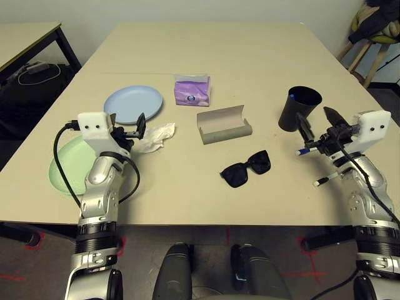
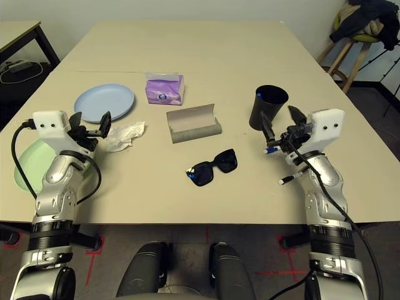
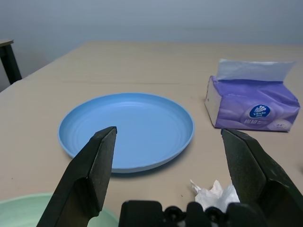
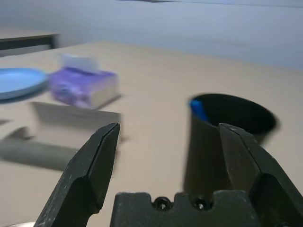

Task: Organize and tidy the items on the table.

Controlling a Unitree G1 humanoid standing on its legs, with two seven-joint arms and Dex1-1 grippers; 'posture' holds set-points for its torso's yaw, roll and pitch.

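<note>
The robot's forearms [image 1: 100, 190] are polished silver, ringed by ribbed black bands [image 1: 95, 236]. White wrist housings [image 1: 95, 130] carry small dark dots, and black cables [image 1: 58, 164] loop beside them. Both the left gripper [image 3: 171, 177] and the right gripper [image 4: 170, 172] have angular matte-black fingers; round screws [image 4: 162, 204] dot the right one's black base.

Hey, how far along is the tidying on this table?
Barely begun, it seems. One blue thing is already in the black cup. Nothing is in hand: both the left gripper and right gripper are open. Left: two pens beside the cup, unstacked plates, sunglasses outside the open glasses case, and crumpled tissue.
</note>
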